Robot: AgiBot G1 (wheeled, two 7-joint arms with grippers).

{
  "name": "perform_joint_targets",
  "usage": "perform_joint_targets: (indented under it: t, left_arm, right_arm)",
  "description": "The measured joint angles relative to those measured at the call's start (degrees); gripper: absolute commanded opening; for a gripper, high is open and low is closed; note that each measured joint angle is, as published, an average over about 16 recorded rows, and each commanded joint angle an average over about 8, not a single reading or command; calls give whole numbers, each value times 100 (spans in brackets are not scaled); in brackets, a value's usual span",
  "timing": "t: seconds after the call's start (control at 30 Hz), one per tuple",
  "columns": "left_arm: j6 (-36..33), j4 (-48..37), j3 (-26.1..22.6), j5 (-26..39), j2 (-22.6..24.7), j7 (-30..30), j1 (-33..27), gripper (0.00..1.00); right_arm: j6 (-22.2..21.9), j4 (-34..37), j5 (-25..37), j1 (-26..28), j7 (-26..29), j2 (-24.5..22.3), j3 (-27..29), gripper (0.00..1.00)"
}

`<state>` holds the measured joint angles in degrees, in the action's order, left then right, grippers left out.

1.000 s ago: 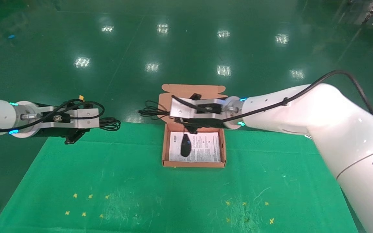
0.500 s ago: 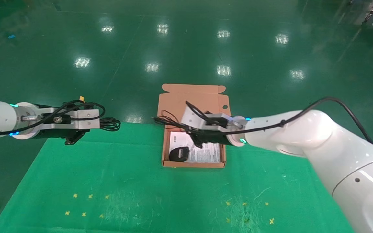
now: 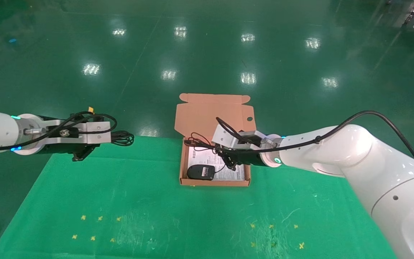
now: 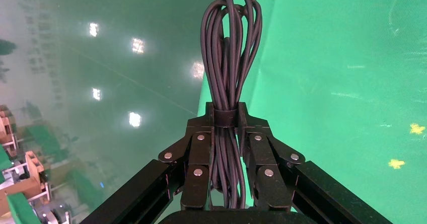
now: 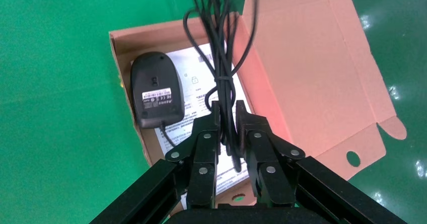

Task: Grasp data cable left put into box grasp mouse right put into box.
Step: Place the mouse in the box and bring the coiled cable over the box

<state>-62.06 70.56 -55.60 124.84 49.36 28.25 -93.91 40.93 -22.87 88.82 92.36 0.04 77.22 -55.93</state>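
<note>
The right hand (image 5: 227,114) pinches the mouse's cord (image 5: 225,68); the mouse (image 3: 201,172) lies just below it inside the box (image 3: 215,182). Lower first, then release. The left hand (image 4: 227,122) clamps the data cable (image 4: 230,43).

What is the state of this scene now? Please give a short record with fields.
left claw: shut on the coiled black data cable, held over the far left edge of the green table cloth
right claw: shut on the mouse's thin black cord, above the box
black oval mouse: lying label-up in the shallow orange cardboard box, near-left corner
box lid: open
</note>
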Motion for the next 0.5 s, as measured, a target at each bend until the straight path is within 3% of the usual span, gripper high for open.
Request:
perform_joint_targets:
  t: [0.5]
  left_arm:
    - [386, -329, -61, -42, 438, -152, 178, 0]
  right_arm:
    - [-46, -97, 141, 181, 198, -393, -55, 100]
